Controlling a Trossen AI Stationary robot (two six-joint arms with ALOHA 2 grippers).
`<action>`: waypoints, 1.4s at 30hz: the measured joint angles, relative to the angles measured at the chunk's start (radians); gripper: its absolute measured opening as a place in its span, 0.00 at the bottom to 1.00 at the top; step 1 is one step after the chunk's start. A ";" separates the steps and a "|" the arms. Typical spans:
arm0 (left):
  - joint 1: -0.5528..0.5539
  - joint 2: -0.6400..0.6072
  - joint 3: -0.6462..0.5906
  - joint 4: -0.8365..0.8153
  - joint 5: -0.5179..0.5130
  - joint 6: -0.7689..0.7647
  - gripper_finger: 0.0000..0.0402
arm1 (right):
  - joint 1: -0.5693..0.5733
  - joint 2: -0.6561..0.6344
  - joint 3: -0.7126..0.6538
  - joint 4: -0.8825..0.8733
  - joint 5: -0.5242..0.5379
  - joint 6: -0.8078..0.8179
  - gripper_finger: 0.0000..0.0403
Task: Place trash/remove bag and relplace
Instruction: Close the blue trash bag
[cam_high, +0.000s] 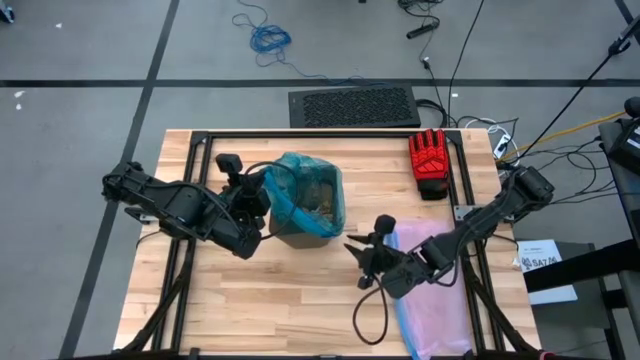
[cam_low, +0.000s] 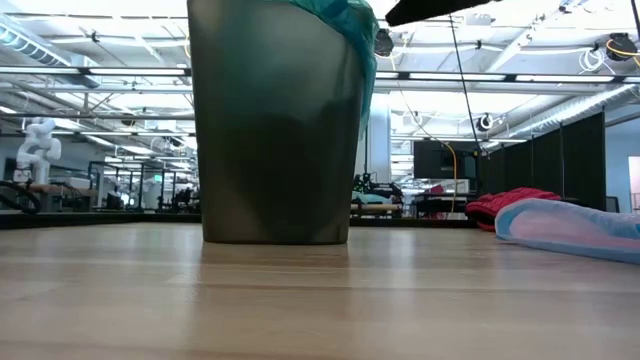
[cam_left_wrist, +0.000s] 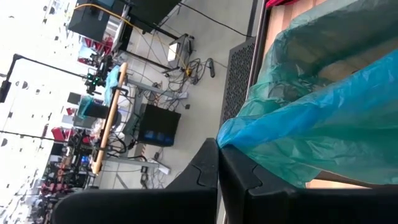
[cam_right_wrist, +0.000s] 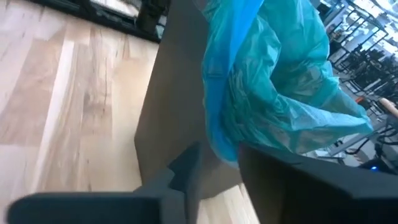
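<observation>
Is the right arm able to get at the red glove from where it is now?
Probably yes. The red glove lies uncovered on the table's far right, nothing on it, and the right gripper is near the bin.

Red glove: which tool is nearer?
Right. The right tool sits toward the front of the table from the red glove, by the pink bag. The left tool is farther, beyond the bin, shut on the teal bag.

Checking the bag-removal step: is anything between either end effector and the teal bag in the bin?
Nothing visible. The left end effector is shut on the bag at the bin's left rim. The right end effector sits just right of the bin, with clear tabletop between.
</observation>
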 joint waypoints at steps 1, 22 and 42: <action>0.000 0.000 0.000 0.000 0.000 0.000 0.02 | -0.004 0.000 -0.010 0.017 0.000 -0.003 0.28; 0.000 0.000 0.000 0.000 0.000 -0.026 0.02 | -0.145 0.039 -0.089 0.196 -0.106 -0.009 0.05; -0.032 0.000 0.000 0.000 0.082 -0.021 0.02 | -0.079 0.056 0.277 -0.044 -0.082 -0.388 0.00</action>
